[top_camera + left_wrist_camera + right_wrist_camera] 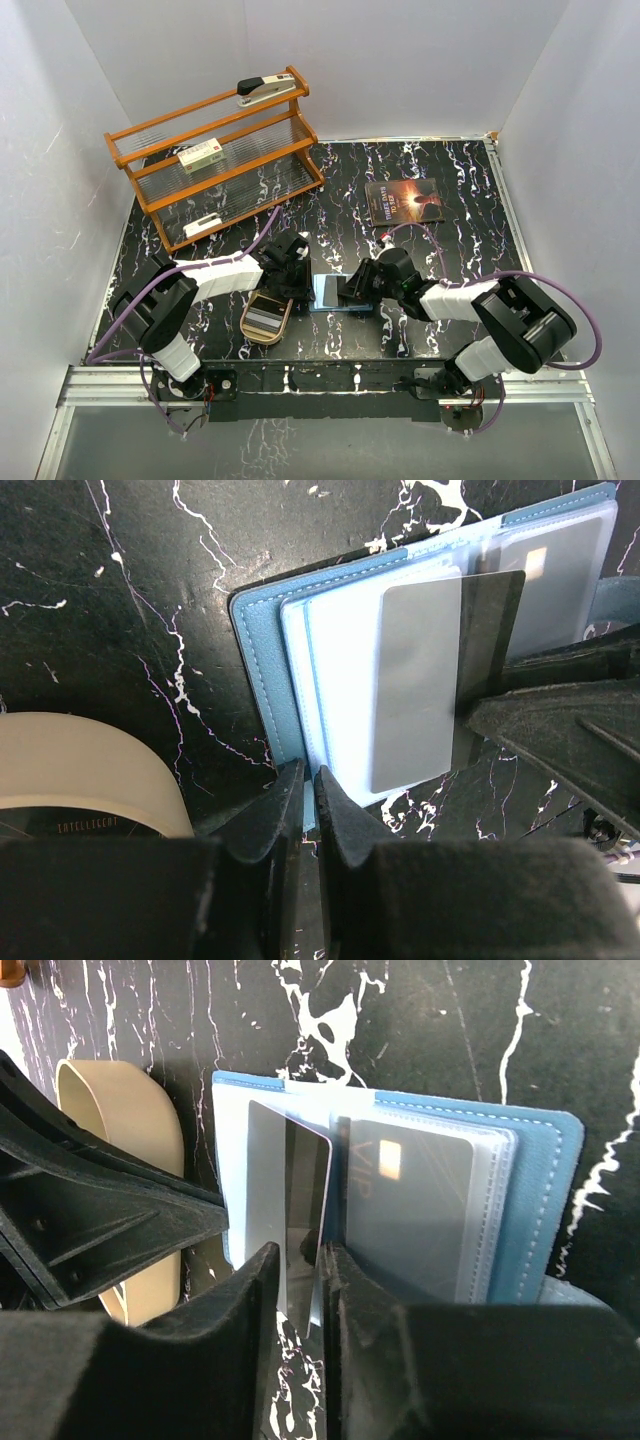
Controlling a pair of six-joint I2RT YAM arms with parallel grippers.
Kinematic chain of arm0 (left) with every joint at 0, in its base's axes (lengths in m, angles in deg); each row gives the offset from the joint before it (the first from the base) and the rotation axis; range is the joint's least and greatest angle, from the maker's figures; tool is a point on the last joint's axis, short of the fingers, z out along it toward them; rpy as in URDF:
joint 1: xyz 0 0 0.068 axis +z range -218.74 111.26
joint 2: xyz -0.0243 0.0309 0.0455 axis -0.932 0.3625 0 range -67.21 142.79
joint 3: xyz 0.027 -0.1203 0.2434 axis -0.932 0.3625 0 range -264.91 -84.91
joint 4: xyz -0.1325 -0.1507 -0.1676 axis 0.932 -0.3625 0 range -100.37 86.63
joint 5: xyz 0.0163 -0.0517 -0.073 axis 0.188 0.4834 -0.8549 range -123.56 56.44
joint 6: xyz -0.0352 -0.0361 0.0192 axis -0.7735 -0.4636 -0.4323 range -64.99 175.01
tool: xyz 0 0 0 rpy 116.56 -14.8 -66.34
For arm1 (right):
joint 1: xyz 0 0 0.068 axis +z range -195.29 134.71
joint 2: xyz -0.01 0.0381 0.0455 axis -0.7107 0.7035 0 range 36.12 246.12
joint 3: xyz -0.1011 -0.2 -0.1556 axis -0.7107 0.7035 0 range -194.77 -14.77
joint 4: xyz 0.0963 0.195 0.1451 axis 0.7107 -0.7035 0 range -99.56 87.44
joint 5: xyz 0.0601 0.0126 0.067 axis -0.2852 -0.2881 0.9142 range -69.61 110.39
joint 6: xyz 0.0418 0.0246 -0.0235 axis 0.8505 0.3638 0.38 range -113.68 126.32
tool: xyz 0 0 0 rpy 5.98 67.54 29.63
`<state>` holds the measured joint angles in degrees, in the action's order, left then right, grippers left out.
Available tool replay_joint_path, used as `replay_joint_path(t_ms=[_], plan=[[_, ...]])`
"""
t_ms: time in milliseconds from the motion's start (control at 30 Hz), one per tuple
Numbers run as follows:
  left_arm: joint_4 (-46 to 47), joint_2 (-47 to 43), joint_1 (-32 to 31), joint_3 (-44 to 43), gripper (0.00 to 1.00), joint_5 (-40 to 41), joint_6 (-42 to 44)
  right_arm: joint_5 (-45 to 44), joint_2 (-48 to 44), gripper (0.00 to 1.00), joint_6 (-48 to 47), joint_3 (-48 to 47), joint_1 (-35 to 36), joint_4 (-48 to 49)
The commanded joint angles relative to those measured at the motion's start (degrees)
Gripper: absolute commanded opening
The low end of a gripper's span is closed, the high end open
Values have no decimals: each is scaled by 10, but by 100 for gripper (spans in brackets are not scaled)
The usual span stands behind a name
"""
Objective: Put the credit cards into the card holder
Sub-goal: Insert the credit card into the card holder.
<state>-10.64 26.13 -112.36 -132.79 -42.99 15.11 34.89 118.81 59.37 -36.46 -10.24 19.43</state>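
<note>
Left gripper (308, 785) with jaws drawn together on the edge of the open holder (262, 670), pinning it flat on the table (120, 600) just beside the tray (90, 770); right gripper (300, 1260) opposite, a grey card (285, 1180) with a dark band standing between its jaws, which show a narrow gap (whether they press the card or merely flank it cannot be told). The card lies across the clear sleeves of one leaf, its banded end toward the right gripper; whether its far end has entered a pocket is not visible. A second card (410, 1210) sits in a sleeve of the other leaf. Step in hand, by judgement: seating the grey card in a sleeve, with the task well under way. The next move likely calls for a push along the card's length, kept flat and in line with the pocket mouth, while the left gripper keeps the holder from sliding; a skewed push could buckle the sleeve or drive the card over it.
</note>
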Motion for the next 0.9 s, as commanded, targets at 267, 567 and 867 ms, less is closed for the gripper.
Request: replay_joint_path(t_ms=[267, 567, 867], plan=[[0, 10, -3, 9, 9, 2, 1, -59, -29, 37, -39, -52, 8, -90], [1, 11, -3, 8, 9, 0, 0, -38, 6, 33, -55, -73, 16, -73], [3, 15, -3, 7, 9, -1, 0, -31, 33, 16, -64, -94, 30, -68]])
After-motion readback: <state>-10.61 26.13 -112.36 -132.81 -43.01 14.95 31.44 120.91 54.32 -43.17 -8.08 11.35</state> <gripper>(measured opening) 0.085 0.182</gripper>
